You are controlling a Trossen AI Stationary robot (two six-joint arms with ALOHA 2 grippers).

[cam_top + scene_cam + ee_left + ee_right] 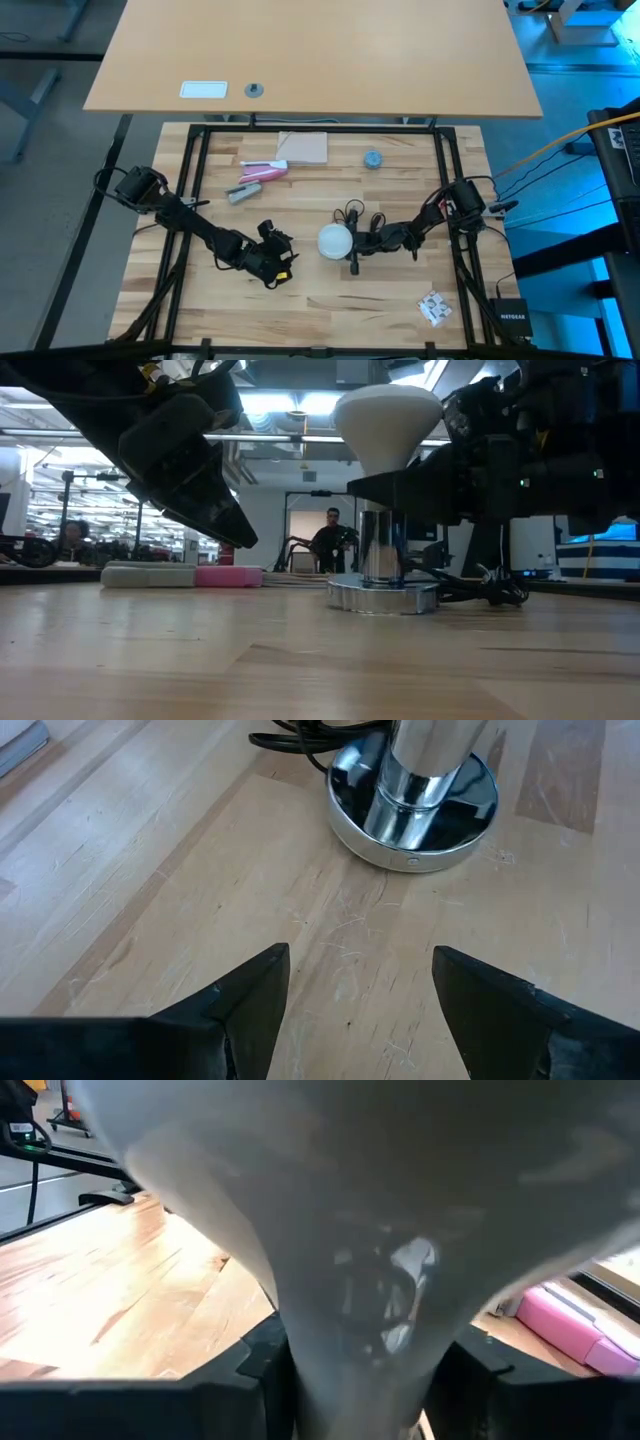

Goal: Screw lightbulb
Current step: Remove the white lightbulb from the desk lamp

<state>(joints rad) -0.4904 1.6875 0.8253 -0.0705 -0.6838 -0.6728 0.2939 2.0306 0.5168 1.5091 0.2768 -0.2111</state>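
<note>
The white frosted lightbulb stands upright at the table's middle, globe up. Its narrow lower end goes into the silvery socket, whose round base rests on the wood. My right gripper reaches in level from the right and is shut on the bulb's neck. My left gripper hangs open above the table, left of the socket, tilted down toward it, with nothing between its fingers. My right gripper pinches the lightbulb's tapering neck between its two fingers, one on each side, just below the globe. The fingers come in level from the table's right side. The bulb stands upright with its lower end in the socket.
The socket's black cord lies behind it. A pink and a grey object, a brown card and a blue-grey cap lie farther back. A crinkled packet lies near right. A person stands in the room beyond.
</note>
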